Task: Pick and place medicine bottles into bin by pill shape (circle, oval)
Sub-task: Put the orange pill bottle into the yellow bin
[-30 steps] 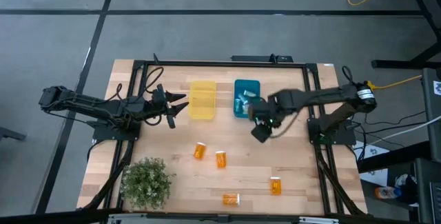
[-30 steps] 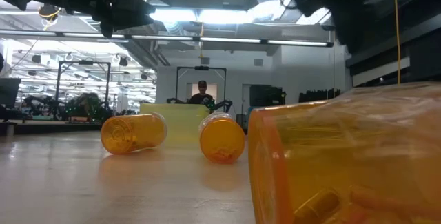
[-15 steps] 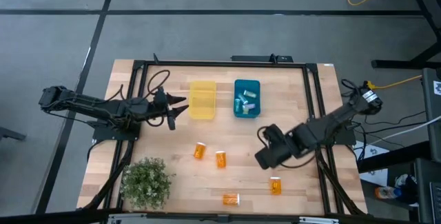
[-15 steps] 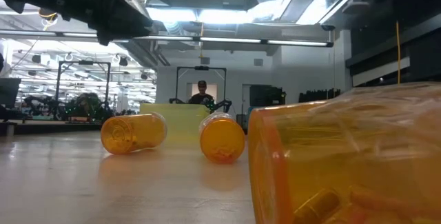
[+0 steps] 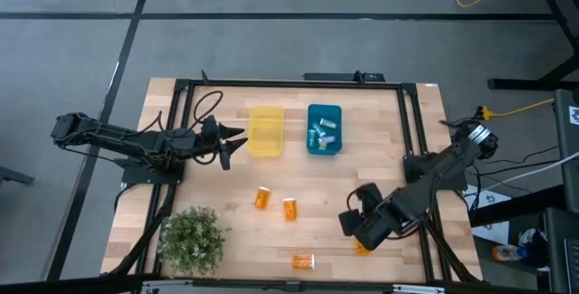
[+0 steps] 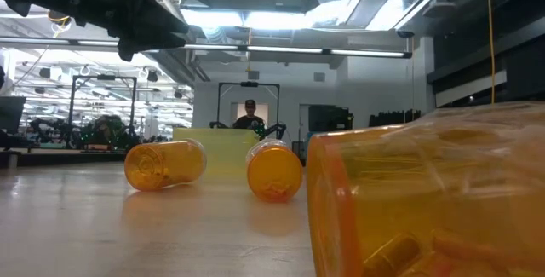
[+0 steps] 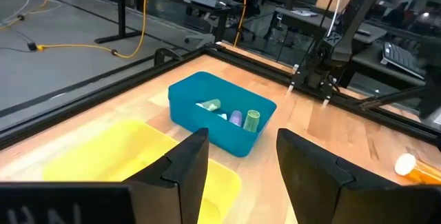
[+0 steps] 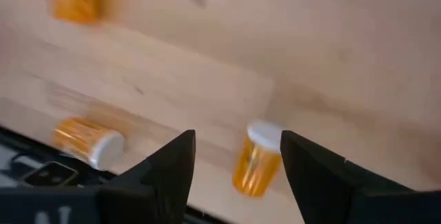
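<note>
The right gripper (image 5: pixel 355 225) hangs with its fingers spread wide and empty over the near right part of the table (image 5: pixel 398 149), directly above an orange bottle (image 8: pixel 256 160) that lies on its side just ahead of the fingertips, pale cap pointing away from them, so its long axis runs roughly along the line of approach rather than across the gap. The left gripper (image 5: pixel 237 137) waits parted and empty beside the yellow bin (image 5: pixel 265 131), well apart from that bottle, so the right arm is judged the nearer. Three more orange bottles lie loose on the table, and the clear ones sit in the blue bin (image 5: pixel 324 113).
</note>
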Controlling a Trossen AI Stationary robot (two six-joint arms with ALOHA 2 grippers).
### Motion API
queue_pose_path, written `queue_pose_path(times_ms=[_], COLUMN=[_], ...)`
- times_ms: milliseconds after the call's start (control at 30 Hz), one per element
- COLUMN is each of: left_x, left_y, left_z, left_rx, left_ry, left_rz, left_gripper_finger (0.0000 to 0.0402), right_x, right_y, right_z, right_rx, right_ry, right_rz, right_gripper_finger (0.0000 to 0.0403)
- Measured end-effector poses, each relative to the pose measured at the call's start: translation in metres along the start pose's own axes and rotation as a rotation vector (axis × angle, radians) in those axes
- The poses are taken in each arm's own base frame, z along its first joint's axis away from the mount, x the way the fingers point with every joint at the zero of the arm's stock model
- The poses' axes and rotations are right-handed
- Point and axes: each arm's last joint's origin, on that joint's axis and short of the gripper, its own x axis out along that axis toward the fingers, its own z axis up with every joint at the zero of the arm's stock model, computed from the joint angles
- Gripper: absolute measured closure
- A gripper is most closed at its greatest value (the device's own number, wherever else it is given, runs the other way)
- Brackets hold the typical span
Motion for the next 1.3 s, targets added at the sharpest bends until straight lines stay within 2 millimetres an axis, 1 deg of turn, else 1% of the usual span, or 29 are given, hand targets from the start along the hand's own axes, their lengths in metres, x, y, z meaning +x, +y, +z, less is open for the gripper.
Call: queue_pose_path(times_ms=[133, 200, 267, 367, 433, 567, 700, 833, 1033, 1167, 1300], left_x=[0.0, 0.0, 0.0, 0.0, 0.0, 0.0, 0.0, 0.0, 0.0, 0.0, 0.0], left_y=[0.0, 0.0, 0.0, 0.0, 0.0, 0.0, 0.0, 0.0, 0.0, 0.0, 0.0], left_z=[0.0, 0.0, 0.0, 0.0, 0.0, 0.0, 0.0, 0.0, 0.0, 0.0, 0.0], left_rx=[0.0, 0.001, 0.009, 0.052, 0.076, 0.079, 0.079, 0.079, 0.08, 0.079, 0.08], left_ry=[0.0, 0.0, 0.0, -0.001, -0.001, -0.001, -0.001, -0.002, -0.002, -0.002, -0.002], left_rz=[0.0, 0.0, 0.0, 0.0, 0.0, 0.0, 0.0, 0.001, 0.001, 0.001, 0.001], left_gripper_finger=[0.0237, 0.0237, 0.0237, 0.0237, 0.0237, 0.0237, 0.0237, 0.0237, 0.0237, 0.0237, 0.0237], right_x=[0.025, 0.036, 0.045, 0.054, 0.059, 0.071, 0.089, 0.105, 0.124, 0.128, 0.128], right_y=[0.007, 0.012, 0.014, 0.013, 0.012, 0.009, 0.007, 0.006, 0.005, 0.007, 0.01], right_z=[-0.024, -0.036, -0.044, -0.05, -0.052, -0.058, -0.062, -0.064, -0.064, -0.063, -0.057], right_rx=[0.077, 0.102, 0.147, 0.218, 0.246, 0.248, 0.242, 0.24, 0.221, 0.227, 0.233], right_ry=[0.119, 0.163, 0.179, 0.167, 0.156, 0.129, 0.095, 0.06, 0.023, 0.018, -0.007], right_rz=[-0.067, -0.066, -0.068, -0.097, -0.125, -0.182, -0.24, -0.279, -0.323, -0.33, -0.308], right_gripper_finger=[0.0187, 0.0187, 0.0187, 0.0187, 0.0187, 0.0187, 0.0187, 0.0187, 0.0187, 0.0188, 0.0211])
